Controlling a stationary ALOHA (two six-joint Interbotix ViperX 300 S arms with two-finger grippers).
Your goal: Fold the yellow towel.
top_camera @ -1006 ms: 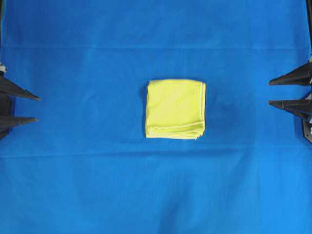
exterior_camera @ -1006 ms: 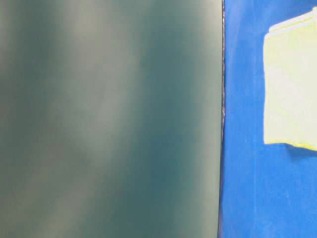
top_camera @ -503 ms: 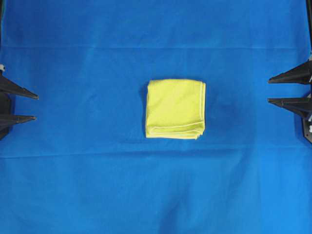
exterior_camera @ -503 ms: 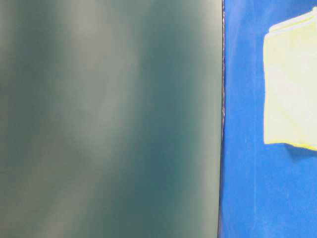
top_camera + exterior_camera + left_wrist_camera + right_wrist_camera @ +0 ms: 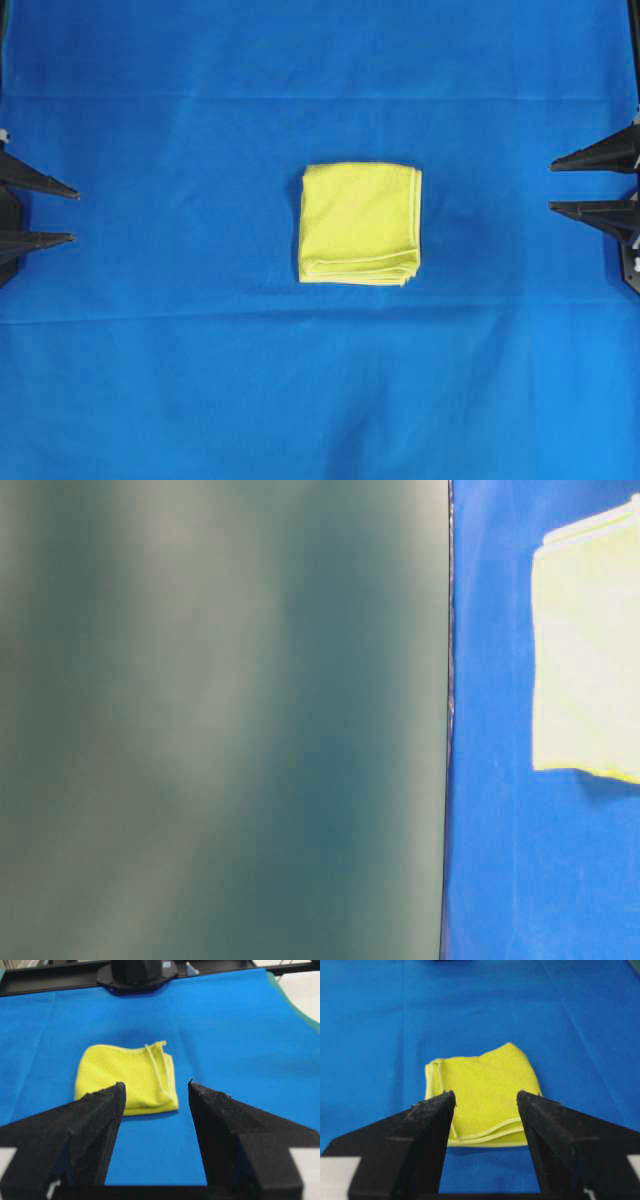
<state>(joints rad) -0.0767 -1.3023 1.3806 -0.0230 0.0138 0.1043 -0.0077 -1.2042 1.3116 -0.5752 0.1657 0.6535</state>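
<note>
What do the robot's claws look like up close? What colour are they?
Both the left claw and right claw are black, each with two long pointed fingers shaped like wedges. The tips look rough and crumbly. Small white parts show near their bases.

A robot test bench: a blue cloth (image 5: pixel 150 380) covers the table under fixed cameras, with a black arm base (image 5: pixel 136 974) mounted at its edge.

Your left gripper (image 5: pixel 156 1089) carries two matte black wedge-shaped fingers (image 5: pixel 85 1130) tapering to blunt, slightly frayed tips, with a rough, grainy surface. White blocks flank the finger bases. Your right gripper (image 5: pixel 486 1097) matches it: black tapered fingers (image 5: pixel 415 1140), pale mounts beside their bases. Overhead, both pairs appear as slim black spikes (image 5: pixel 38 182).
</note>
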